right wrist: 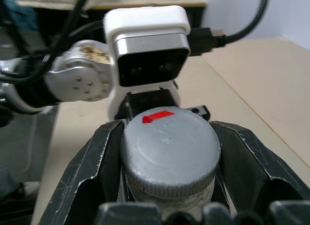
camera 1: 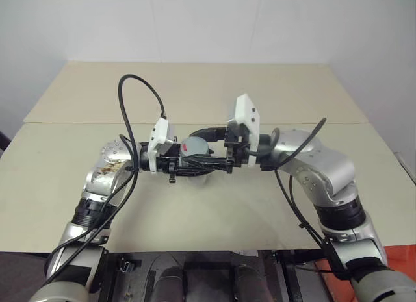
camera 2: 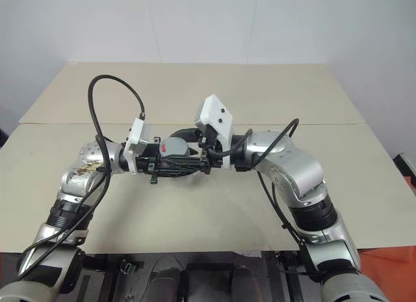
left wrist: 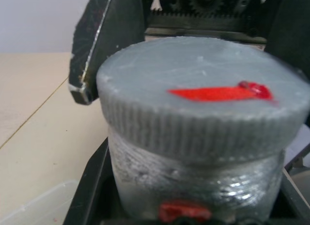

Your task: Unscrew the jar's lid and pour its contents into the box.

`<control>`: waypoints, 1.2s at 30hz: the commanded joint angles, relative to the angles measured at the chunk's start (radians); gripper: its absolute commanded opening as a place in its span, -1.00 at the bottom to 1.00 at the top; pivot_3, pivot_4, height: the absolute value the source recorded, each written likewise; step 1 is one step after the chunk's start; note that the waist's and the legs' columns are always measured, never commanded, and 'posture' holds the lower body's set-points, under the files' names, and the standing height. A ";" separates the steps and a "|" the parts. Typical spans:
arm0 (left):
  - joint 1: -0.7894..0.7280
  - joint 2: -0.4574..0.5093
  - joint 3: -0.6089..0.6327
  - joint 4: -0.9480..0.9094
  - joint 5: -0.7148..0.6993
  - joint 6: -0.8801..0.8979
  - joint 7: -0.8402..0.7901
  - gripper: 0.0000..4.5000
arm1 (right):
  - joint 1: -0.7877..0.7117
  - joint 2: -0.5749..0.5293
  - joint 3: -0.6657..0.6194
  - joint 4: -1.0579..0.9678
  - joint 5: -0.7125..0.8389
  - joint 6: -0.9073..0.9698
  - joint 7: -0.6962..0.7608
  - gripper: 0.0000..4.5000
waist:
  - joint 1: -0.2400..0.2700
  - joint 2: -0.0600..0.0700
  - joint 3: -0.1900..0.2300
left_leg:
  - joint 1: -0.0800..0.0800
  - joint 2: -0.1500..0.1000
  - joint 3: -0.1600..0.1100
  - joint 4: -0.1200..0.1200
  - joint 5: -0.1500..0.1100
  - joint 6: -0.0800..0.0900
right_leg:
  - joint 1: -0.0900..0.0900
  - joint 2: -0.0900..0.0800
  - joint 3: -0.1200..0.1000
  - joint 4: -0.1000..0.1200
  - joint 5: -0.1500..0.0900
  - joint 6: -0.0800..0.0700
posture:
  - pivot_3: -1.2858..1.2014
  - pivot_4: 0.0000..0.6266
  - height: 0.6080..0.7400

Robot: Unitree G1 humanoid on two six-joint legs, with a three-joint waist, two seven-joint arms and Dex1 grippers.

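Note:
Both grippers meet above the table, in front of me. My left gripper (camera 1: 185,161) points right and is shut on the jar (left wrist: 193,184), a small clear cylinder with a red mark low on its side. The lid (right wrist: 167,152), grey and ribbed with a red mark on top, sits on the jar. My right gripper (right wrist: 167,127) points left and is shut on the lid, one black finger (right wrist: 89,172) on each side. The box (left wrist: 36,208), of clear plastic, lies on the table just below the jar. The contents are hidden.
Two beige tabletops (camera 1: 195,94) join along a seam behind the grippers, with open surface on every side of them. A black cable (camera 1: 130,88) loops up from my left wrist. A white wall stands behind the far edge.

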 commanded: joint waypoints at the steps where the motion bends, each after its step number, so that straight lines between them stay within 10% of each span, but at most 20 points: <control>1: -0.033 0.016 -0.001 -0.055 -0.054 -0.009 -0.105 -0.13 | -0.058 -0.030 -0.021 0.143 0.017 -0.171 0.279 0.23 | 0.000 0.000 0.000 | 0.000 0.000 0.000 0.000 0.000 0.000 | 0.000 0.000 0.000 0.000 0.000 0.000 | 0.03 -0.52 1.00; 7: -0.039 0.026 -0.027 -0.099 -0.085 0.004 -0.191 -0.13 | -0.200 -0.012 0.043 0.469 0.020 -0.360 0.690 0.23 | -0.003 0.000 0.000 | 0.001 0.001 0.000 0.000 0.000 0.000 | 0.000 0.001 0.000 0.000 0.000 0.000 | 0.03 -0.52 1.00; 18: -0.001 0.029 -0.011 -0.148 -0.080 0.016 -0.140 -0.13 | -0.332 0.047 0.125 0.749 0.001 -0.521 0.706 0.38 | 0.002 0.001 0.001 | 0.000 0.001 0.000 0.000 0.000 0.000 | 0.000 0.000 -0.001 0.003 0.000 0.000 | 0.03 -0.52 1.00; 23: 0.038 0.052 0.020 -0.151 -0.074 0.022 -0.100 -0.13 | -0.277 0.016 0.042 0.643 0.009 -0.453 0.630 0.97 | 0.002 0.001 0.001 | 0.000 0.001 0.000 0.000 0.000 0.000 | -0.001 0.000 -0.001 0.004 0.000 0.000 | 0.03 -0.52 1.00; 36: 0.045 0.054 0.080 -0.077 -0.047 0.011 0.018 -0.13 | 0.017 -0.066 -0.115 -0.071 0.028 -0.017 -0.003 0.97 | -0.002 0.001 0.001 | 0.000 0.001 0.000 0.000 0.000 0.000 | -0.001 0.000 -0.001 0.002 0.000 0.000 | 0.03 -0.52 1.00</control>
